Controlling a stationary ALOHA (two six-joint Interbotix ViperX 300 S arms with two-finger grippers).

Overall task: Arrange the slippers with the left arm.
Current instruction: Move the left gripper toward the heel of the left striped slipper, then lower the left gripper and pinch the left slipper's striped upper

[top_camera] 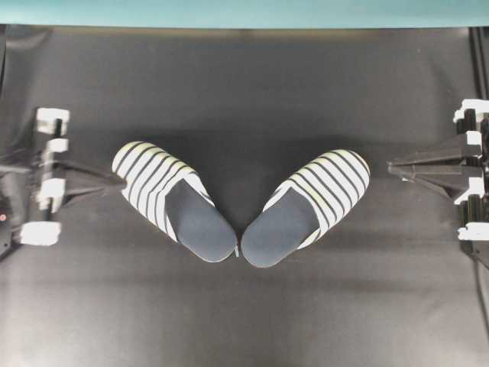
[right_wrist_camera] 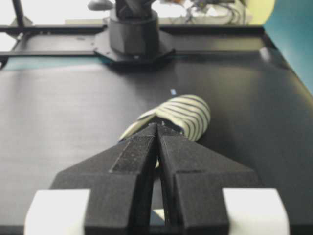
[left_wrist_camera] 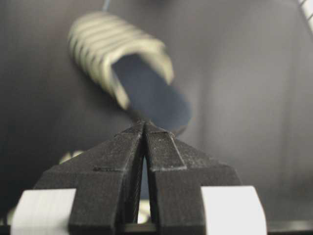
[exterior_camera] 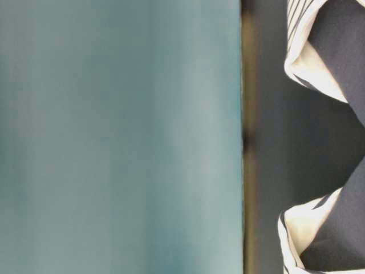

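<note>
Plainly, the slippers (top_camera: 241, 202) lay mid-mat in a V, heels nearly touching, toes splayed apart. The left gripper (top_camera: 114, 180) (jaws pinched together, holding nothing) sat beside the nearer slipper's toe (top_camera: 141, 172). It probably needed to open, then take that toe cover squarely, so the slipper would turn parallel to its mate.

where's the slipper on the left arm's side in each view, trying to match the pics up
Overhead: the left slipper lies left of centre, striped toe up-left, heel almost meeting the right slipper.
Table-level: two slipper edges show at the right border; which is which cannot be told.
Left wrist: low down, mostly hidden behind the shut left gripper.
Right wrist: the one slipper showing plainly, beyond the gripper tips.
Shared landmark: the black tabletop.
</note>
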